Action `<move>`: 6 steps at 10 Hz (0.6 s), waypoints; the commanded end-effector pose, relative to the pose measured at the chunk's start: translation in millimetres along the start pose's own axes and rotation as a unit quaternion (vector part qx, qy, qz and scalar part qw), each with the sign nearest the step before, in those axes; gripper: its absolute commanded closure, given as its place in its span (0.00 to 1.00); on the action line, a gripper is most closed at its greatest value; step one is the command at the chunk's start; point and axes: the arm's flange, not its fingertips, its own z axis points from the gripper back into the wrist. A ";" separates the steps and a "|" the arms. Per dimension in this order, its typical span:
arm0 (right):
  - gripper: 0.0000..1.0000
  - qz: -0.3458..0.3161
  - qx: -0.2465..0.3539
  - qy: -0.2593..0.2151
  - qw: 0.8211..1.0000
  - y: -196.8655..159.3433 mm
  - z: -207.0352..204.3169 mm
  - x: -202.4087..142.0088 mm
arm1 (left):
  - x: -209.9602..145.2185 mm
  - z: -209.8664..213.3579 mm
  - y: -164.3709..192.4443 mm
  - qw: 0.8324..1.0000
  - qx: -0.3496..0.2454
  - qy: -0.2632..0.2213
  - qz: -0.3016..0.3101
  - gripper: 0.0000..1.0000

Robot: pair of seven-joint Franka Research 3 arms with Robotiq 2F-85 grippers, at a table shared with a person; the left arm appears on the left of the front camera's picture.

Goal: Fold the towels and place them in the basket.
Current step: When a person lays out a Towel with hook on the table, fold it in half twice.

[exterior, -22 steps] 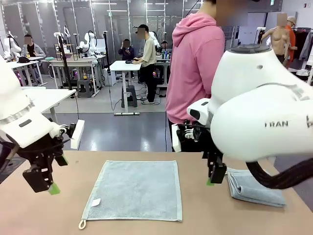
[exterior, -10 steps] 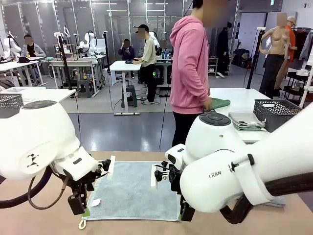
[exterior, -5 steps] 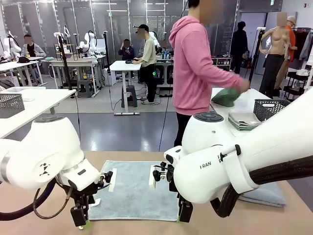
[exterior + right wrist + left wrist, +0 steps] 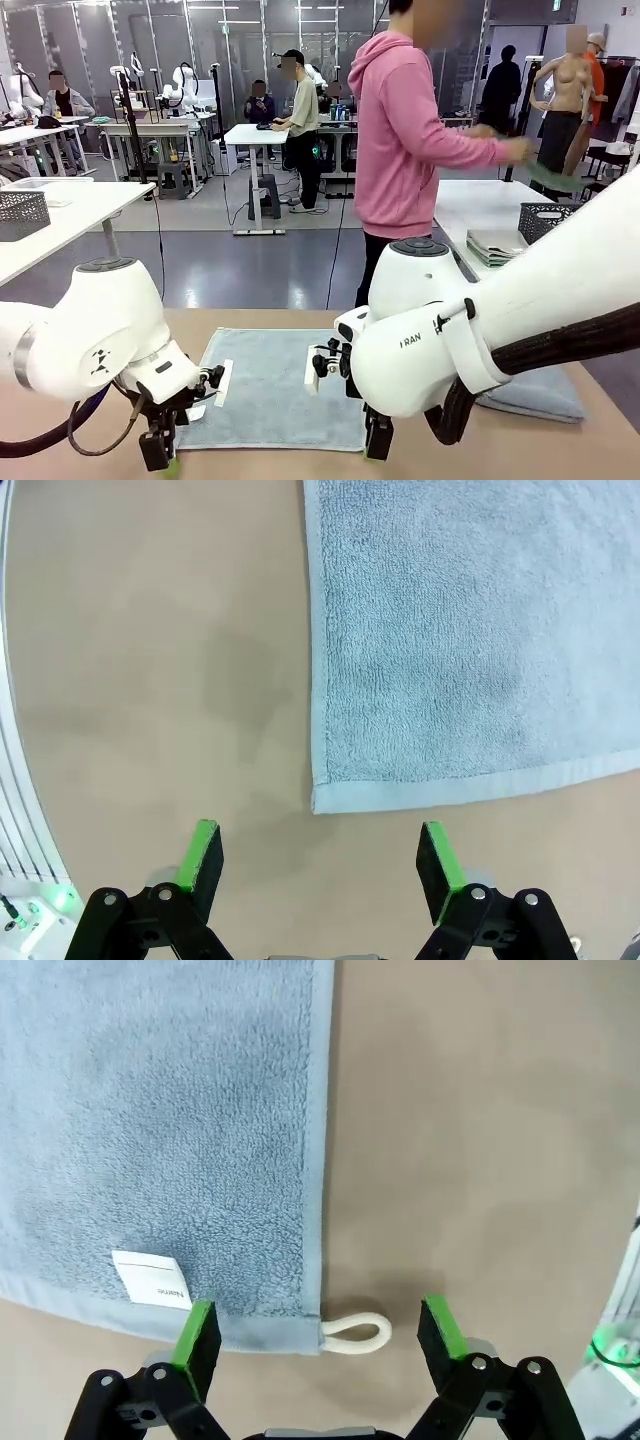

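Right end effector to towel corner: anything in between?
Nothing: bare table between the open right end effector and the towel corner, per the right wrist view.

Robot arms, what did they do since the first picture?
Both arms swung down to the near corners of the flat towel: left tool open over its loop, right tool open over the other corner. Nothing grabbed. The flat towel and folded towel stayed put.
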 end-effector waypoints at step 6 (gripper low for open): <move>0.03 0.009 0.011 0.011 1.000 -10.1 -20.7 13.4 | -39.1 -13.9 -51.4 1.000 0.012 -0.004 0.002 0.00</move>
